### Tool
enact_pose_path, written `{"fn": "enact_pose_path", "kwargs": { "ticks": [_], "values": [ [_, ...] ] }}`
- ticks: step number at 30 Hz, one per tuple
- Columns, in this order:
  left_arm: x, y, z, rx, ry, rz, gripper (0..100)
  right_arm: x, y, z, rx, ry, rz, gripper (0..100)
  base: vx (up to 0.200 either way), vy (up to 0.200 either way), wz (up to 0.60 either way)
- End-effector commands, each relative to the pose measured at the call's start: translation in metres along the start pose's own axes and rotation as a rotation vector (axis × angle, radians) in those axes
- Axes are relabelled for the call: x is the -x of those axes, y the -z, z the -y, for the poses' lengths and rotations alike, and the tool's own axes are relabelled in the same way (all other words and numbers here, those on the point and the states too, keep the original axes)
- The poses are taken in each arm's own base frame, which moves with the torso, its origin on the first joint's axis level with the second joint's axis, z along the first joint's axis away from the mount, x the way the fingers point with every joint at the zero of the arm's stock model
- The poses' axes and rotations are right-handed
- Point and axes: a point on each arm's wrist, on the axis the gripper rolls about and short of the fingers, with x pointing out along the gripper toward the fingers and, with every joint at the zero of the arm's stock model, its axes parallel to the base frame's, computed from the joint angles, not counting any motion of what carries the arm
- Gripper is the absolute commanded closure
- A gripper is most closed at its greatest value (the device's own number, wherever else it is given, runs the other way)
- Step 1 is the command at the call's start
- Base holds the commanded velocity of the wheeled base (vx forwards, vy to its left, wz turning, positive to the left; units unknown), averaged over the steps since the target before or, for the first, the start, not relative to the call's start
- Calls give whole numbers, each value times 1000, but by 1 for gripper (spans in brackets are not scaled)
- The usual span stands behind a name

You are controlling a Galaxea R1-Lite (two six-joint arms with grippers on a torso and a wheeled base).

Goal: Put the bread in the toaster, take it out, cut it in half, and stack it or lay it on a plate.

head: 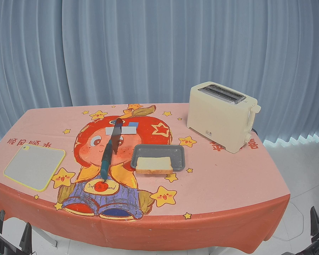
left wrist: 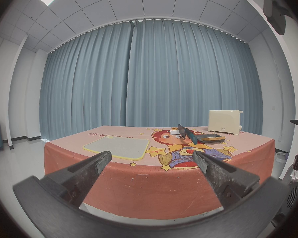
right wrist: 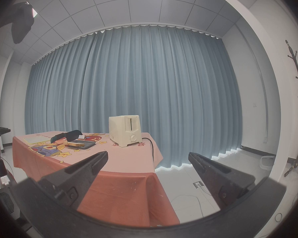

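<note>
Bread (head: 154, 164) on tray (head: 159, 150) mid-table | left pincer (left wrist: 151, 154) spread, well off it | right pincer (right wrist: 147, 154) spread, well off it

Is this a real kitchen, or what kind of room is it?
Probably a practice room, not a kitchen: one table with a toaster, blue curtains along the wall, office-style ceiling tiles.

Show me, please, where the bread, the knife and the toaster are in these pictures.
bread (head: 154, 163), head view, on the top face of the slice.
knife (head: 110, 148), head view, where the blade meets the handle.
toaster (head: 218, 121), head view, on its front wall.
</note>
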Motion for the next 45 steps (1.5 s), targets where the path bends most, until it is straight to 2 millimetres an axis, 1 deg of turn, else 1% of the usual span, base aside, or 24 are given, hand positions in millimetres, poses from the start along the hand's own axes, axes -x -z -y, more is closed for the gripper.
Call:
{"fn": "enact_pose_path", "kwargs": {
  "ticks": [1, 10, 11, 13, 18, 23, 25, 27, 33, 45],
  "values": [
    [-1, 5, 0, 0, -2, -19, 0, 0, 5, 0, 1, -1, -1, 0, 0, 0, 0],
    [-1, 5, 0, 0, -2, -19, 0, 0, 5, 0, 0, 0, 1, 0, 0, 0, 0],
    [-1, 5, 0, 0, 0, -19, 0, 1, -9, 0, 4, -6, 136, 0, 0, 0, 0],
    [-1, 5, 0, 0, 0, -19, 0, 2, -14, -1, 22, -3, 183, 0, 0, 0, 0],
    [-1, 5, 0, 0, -2, -19, 0, 1, -9, 0, 26, -4, 142, 0, 0, 0, 0],
    [-1, 5, 0, 0, 1, -19, 0, 2, -13, 0, 25, -9, 146, 0, 0, 0, 0],
    [-1, 5, 0, 0, -2, -19, 0, 4, -18, -1, 22, -44, 159, 0, 0, 0, 0],
    [-1, 5, 0, 0, -2, -19, 0, 4, -18, -2, 21, -75, 162, 0, 0, 0, 0],
    [-1, 5, 0, 0, -2, -19, 0, 2, -19, -2, 19, -109, 131, 0, 0, 0, 0],
    [-1, 5, 0, 0, -2, -19, 0, 2, -19, -2, 19, -109, 130, 0, 0, 0, 0]
  ]
}}
